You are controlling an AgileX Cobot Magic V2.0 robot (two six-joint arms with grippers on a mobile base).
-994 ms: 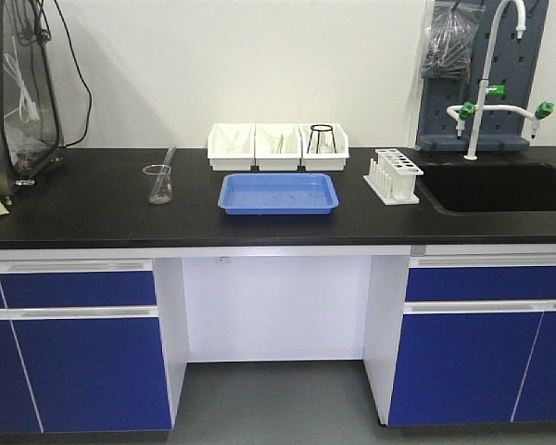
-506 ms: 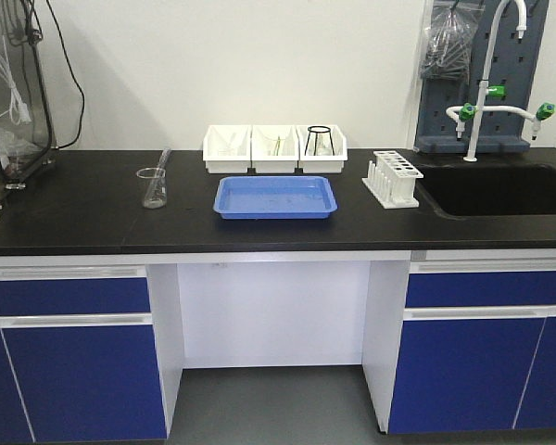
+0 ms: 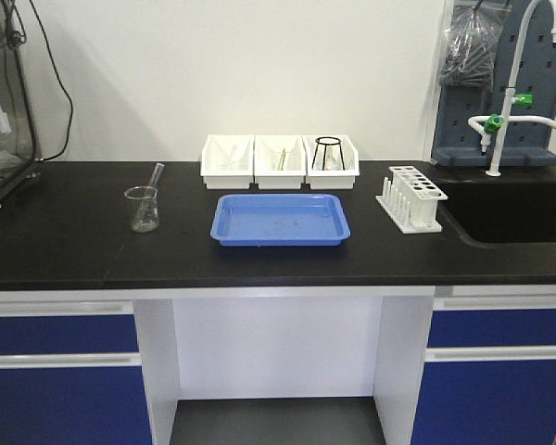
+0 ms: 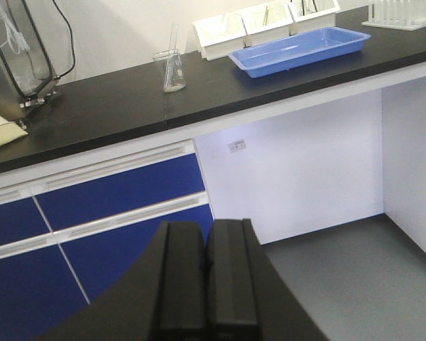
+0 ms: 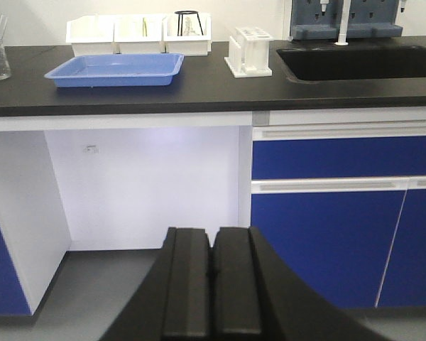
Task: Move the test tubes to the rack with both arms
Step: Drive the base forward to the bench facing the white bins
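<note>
Presently the left tool (image 4: 207, 234) and right tool (image 5: 213, 238) sit closed, empty, below the table's (image 3: 65, 250) front edge; the rack (image 3: 410, 197) stands near its right end, a test tube (image 3: 155, 174) leaning in the left-side beaker (image 3: 143, 211).

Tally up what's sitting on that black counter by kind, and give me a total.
White bins: 3
Blue tray: 1
White rack: 1
Glass beaker: 1
Test tube, standing in the beaker: 1
Black wire stand, in the right-hand bin: 1
Metal-framed glass cabinet: 1
Beige cloth: 1
Total: 10; other bin contents too small to tell.
</note>
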